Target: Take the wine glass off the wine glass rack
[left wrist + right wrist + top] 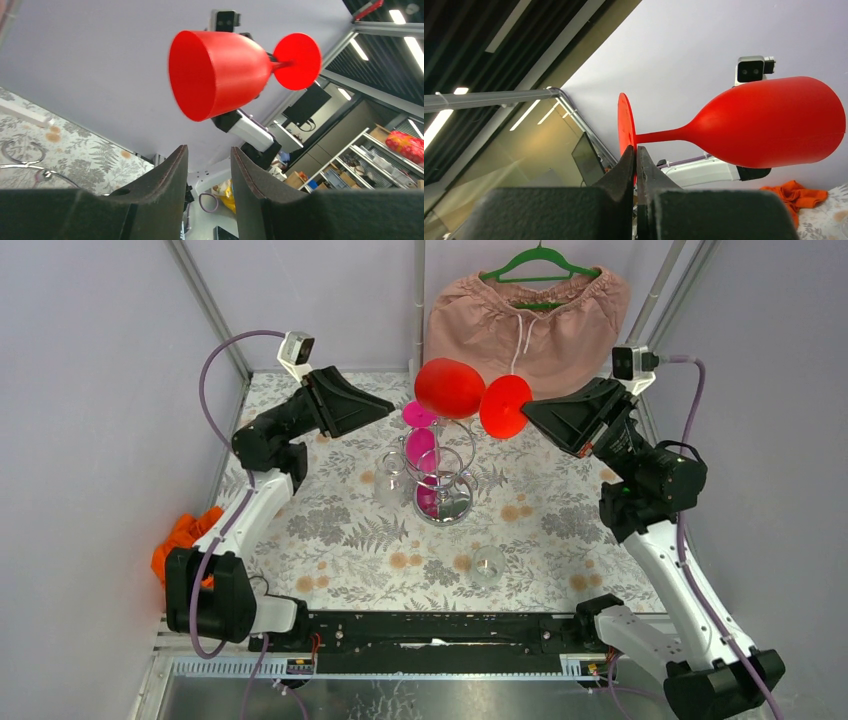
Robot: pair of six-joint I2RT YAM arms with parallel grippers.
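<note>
A red wine glass (pixel 450 387) hangs in the air on its side, above and behind the chrome wine glass rack (pixel 443 502), clear of its rings. My right gripper (pixel 527 410) is shut on the edge of the glass's round foot (pixel 625 120), with the bowl (pixel 774 122) pointing left. My left gripper (pixel 385 405) is open and empty, just left of the bowl; in its wrist view the glass (pixel 220 75) floats above the open fingers (pixel 172 165). Pink glasses (pixel 421 445) hang on the rack. Rack rings (pixel 20 155) show at the left wrist view's edge.
Two clear glasses stand on the floral table, one left of the rack (pixel 392 480) and one near the front (pixel 488 565). A pink skirt on a green hanger (pixel 530 320) hangs at the back beside a white pole (pixel 418 300). An orange cloth (pixel 185 535) lies at the left edge.
</note>
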